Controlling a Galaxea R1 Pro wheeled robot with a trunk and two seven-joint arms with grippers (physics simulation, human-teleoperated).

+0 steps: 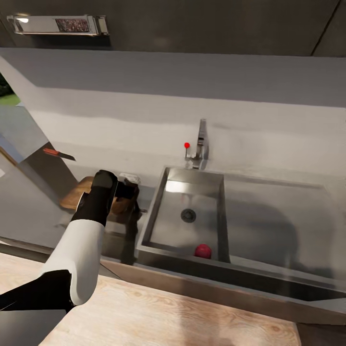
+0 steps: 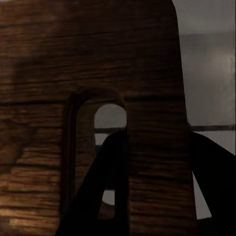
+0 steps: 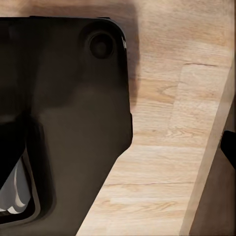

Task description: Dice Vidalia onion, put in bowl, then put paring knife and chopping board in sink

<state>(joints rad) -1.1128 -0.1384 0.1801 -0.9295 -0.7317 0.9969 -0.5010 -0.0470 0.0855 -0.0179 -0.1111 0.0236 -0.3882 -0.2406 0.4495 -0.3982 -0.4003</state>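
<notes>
From the head camera, the left gripper (image 1: 126, 192) hung low over the countertop (image 1: 269, 211), with the chopping board (image 1: 79, 192) directly under and behind it; its fingers were lost against the board from that angle. The sink (image 1: 185, 216) lay just to the gripper's right, its tap (image 1: 201, 144) at the back edge with a small red knob, and the Vidalia onion (image 1: 203, 251) sat on the basin floor near the front wall, well apart from the gripper. The paring knife (image 1: 58, 154) (red handle, dark blade) lay beyond the board, farther to the gripper's left. In the left wrist camera the chopping board (image 2: 88, 64) loomed very close, and the two dark fingers (image 2: 101, 187) straddled the strip of wood between the slot handle hole and the board's edge, one finger reaching through the slot and the other on the outside; the left gripper (image 2: 157, 172) was closed around that strip. The right wrist camera looked down at pale wooden floor (image 3: 172, 147) beside a black part of the robot's own body (image 3: 64, 123); the right gripper's fingers could not be made out there, so I cannot tell how they stood.
</notes>
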